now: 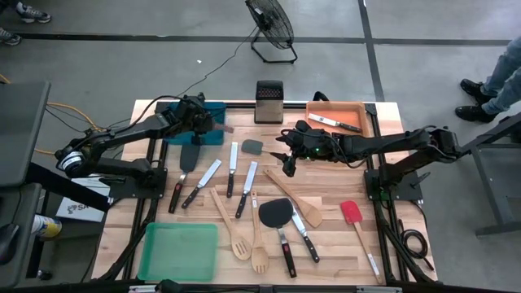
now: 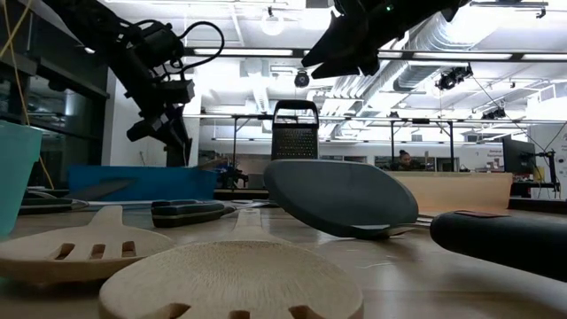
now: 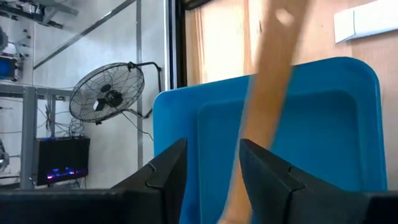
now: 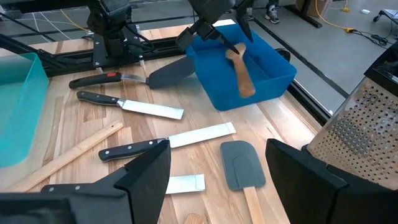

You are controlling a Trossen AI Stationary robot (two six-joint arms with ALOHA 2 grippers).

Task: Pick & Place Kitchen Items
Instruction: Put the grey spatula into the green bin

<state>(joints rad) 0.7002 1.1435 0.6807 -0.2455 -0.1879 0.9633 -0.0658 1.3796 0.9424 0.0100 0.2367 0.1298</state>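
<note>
bench [image 1: 326, 244]: pale wood | trays: blue [image 1: 213, 137], orange [image 1: 362, 115], green [image 1: 179, 251] | knives [image 1: 202, 184]: black handles, steel blades | spatulas: red [image 1: 351, 213], grey [image 1: 252, 147] | grater [image 1: 269, 101]: perforated metal

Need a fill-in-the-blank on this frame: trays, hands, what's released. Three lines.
1. The left hand releases a wooden utensil above the ___ tray.
2. The orange tray has one ___ lying in it.
3. The right hand hovers over the table with its fingers ___.

Missing words: blue; knife; open.
</note>
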